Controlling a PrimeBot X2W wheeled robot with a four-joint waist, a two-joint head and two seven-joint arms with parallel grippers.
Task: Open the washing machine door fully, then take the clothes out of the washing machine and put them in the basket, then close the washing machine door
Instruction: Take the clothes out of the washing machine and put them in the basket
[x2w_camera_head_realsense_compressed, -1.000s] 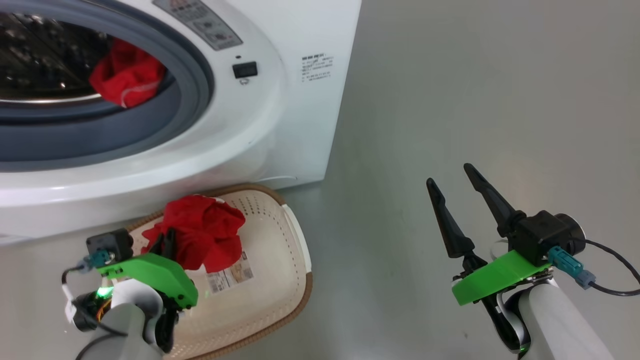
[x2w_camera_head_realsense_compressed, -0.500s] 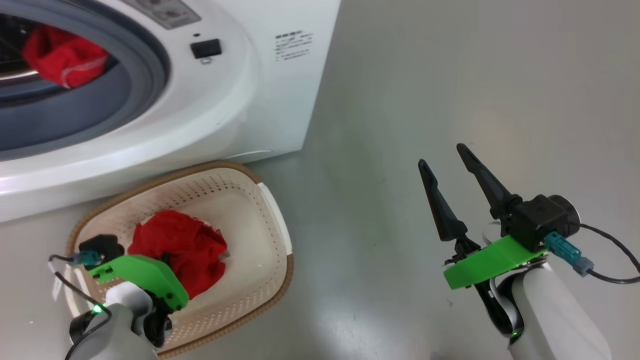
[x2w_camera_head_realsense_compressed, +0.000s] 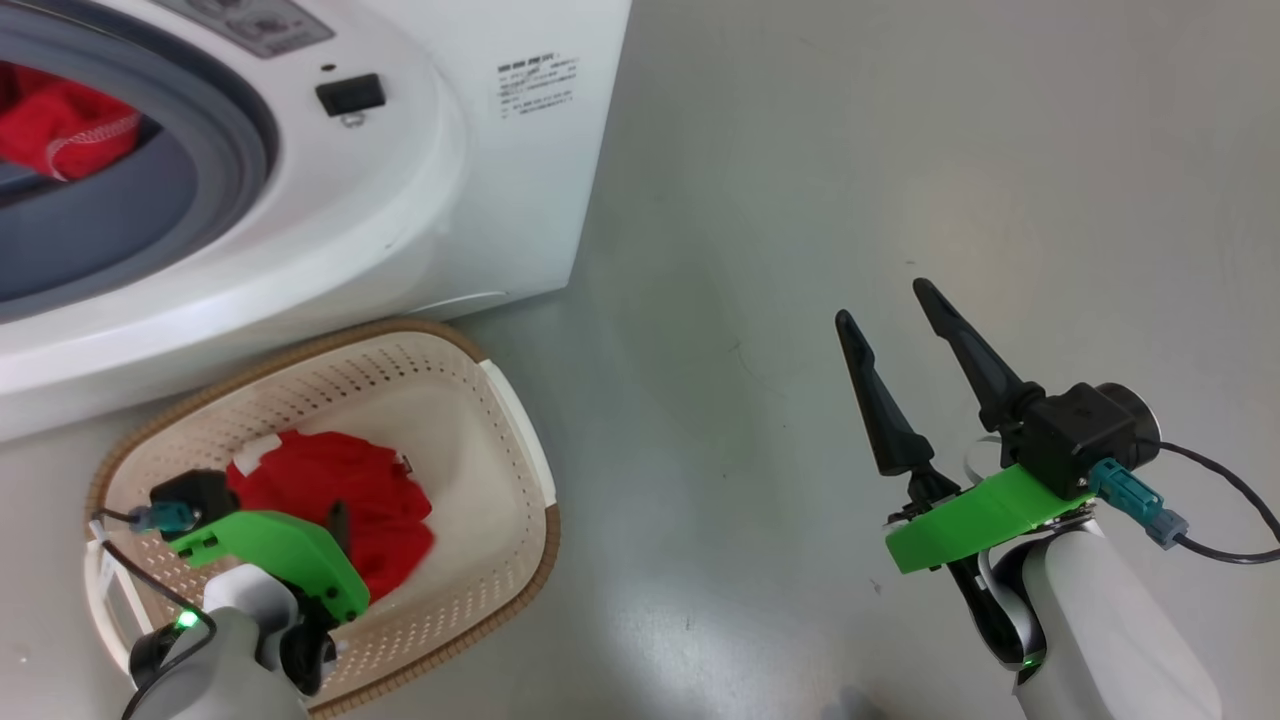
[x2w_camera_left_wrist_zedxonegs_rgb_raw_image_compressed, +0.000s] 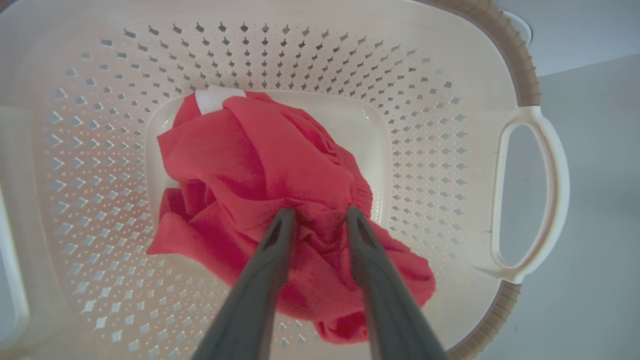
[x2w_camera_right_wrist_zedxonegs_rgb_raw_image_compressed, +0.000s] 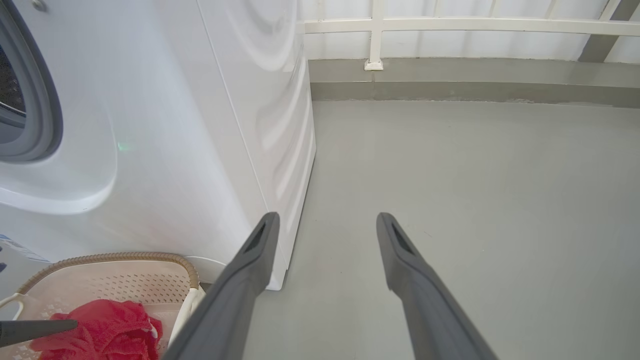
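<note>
The washing machine (x2w_camera_head_realsense_compressed: 420, 180) stands at the upper left with its grey ring and drum showing; its door is out of view. Red clothes (x2w_camera_head_realsense_compressed: 55, 125) with a white trim lie at the drum's mouth. On the floor in front stands the basket (x2w_camera_head_realsense_compressed: 400, 328), and a red garment (x2w_camera_head_realsense_compressed: 330, 485) lies crumpled on its bottom. My left gripper (x2w_camera_head_realsense_compressed: 335, 525) points down into the basket. In the left wrist view, the left gripper (x2w_camera_left_wrist_zedxonegs_rgb_raw_image_compressed: 318, 214) has its jaws parted, tips resting on the garment (x2w_camera_left_wrist_zedxonegs_rgb_raw_image_compressed: 280, 150). My right gripper (x2w_camera_head_realsense_compressed: 884, 303) hangs open over the bare floor with nothing in it.
The grey floor (x2w_camera_head_realsense_compressed: 800, 150) stretches to the right of the machine. In the right wrist view, a white railing (x2w_camera_right_wrist_zedxonegs_rgb_raw_image_compressed: 450, 25) and a low kerb run along the far edge, and the basket (x2w_camera_right_wrist_zedxonegs_rgb_raw_image_compressed: 115, 277) sits by the machine's corner (x2w_camera_right_wrist_zedxonegs_rgb_raw_image_compressed: 280, 270).
The head camera has shifted, moving the machine left in the picture. The red garment has gone from bunched above the basket to lying on its bottom, and the left jaws have parted.
</note>
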